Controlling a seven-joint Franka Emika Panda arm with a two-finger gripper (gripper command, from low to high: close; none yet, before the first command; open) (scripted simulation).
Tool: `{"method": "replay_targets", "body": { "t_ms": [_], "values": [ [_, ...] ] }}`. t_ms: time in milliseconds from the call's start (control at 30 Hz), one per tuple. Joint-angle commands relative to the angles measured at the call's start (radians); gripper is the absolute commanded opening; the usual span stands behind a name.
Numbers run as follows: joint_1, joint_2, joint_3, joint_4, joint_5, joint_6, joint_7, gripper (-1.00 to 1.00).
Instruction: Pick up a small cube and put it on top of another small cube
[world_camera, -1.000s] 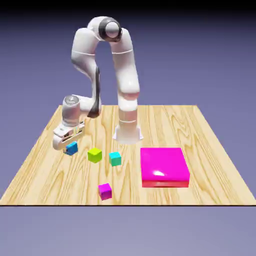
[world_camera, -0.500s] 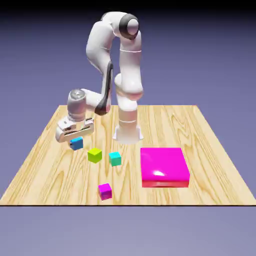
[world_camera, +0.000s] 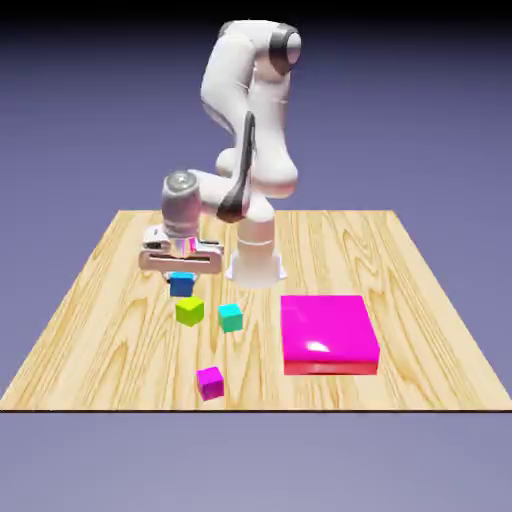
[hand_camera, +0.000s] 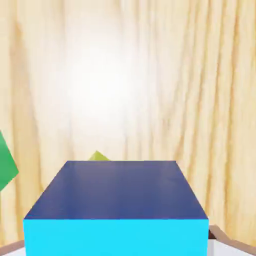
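My whole arm (world_camera: 250, 120) has swung from the exterior view's left toward the middle of the table (world_camera: 420, 300), its upper links now stacked over the base instead of arching out to the side. That is the biggest change over the last second, and it carries everything below it along.

My claw (world_camera: 181, 272) has come up off the wood and travelled toward the exterior view's right, and it has turned about its own axis, so the finger bar now lies nearly level across the picture where it was slanted before. It is clamped on the small blue cube (world_camera: 181, 285), which hangs beneath it, clear of the table, just above and slightly behind the lime-green cube (world_camera: 189, 311). 1 second ago that blue cube sat low at the table's left side, well apart from the others.

In the hand view the blue cube (hand_camera: 116, 210) fills the lower half, and a sliver of the lime-green cube (hand_camera: 98, 157) peeks out just beyond its far edge, with a green corner at the left border.

The teal cube (world_camera: 231, 317), the small magenta cube (world_camera: 210, 382) and the flat magenta block (world_camera: 330, 333) have not moved.

I judge the pick-up done and the carry nearly over; what remains is to centre over the lime-green cube, if that is the target, and lower gently.
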Motion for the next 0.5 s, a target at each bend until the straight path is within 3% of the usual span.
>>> {"method": "replay_targets", "body": {
  "t_ms": [0,333,467],
  "values": [
    [0.036,-0.012,-0.017,-0.005,0.017,-0.012,0.045,-1.0],
    [0.394,-0.132,-0.184,-0.054,0.204,-0.139,0.479,-1.0],
    [0.404,-0.061,-0.183,-0.063,0.229,-0.06,0.468,-1.0]
  ]
}}
